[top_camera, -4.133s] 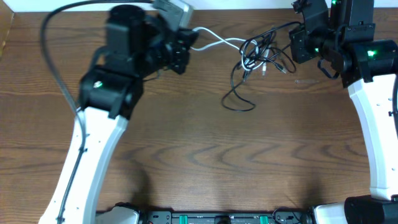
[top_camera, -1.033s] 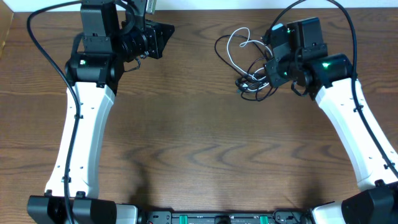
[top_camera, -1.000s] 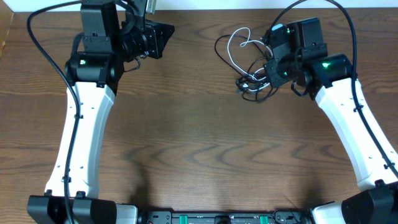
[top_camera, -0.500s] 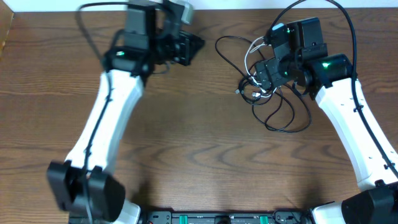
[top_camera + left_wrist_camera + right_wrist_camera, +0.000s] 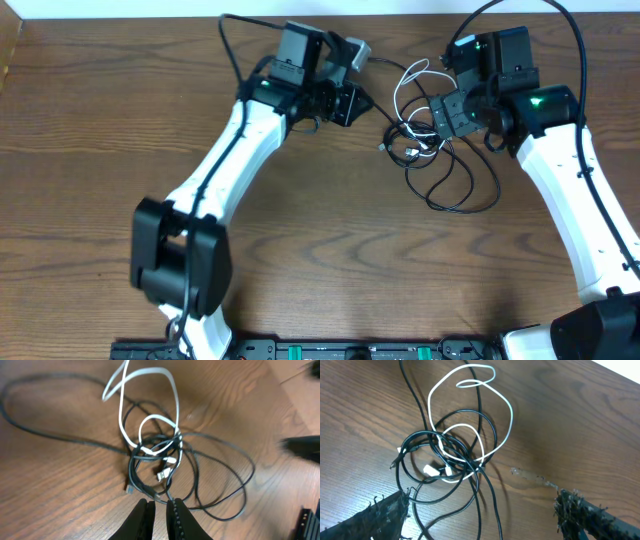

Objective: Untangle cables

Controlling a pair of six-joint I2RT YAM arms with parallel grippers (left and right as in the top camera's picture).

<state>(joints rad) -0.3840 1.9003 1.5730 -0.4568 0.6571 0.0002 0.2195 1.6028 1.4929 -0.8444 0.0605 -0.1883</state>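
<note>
Tangle of cables (image 5: 428, 150) lies on the far right part of the wooden table (image 5: 300, 230), between the two grippers. The left gripper (image 5: 156, 506) has its jaws pressed almost together, pinching nothing, with the tips still well above the knot. The right gripper (image 5: 482, 500) is spread wide over the pile. Its rough black fingers (image 5: 375, 515) stand on either side and grip no strand. A white cable (image 5: 510, 412) loops through several black cables (image 5: 493, 432), with small plug ends near the middle.
</note>
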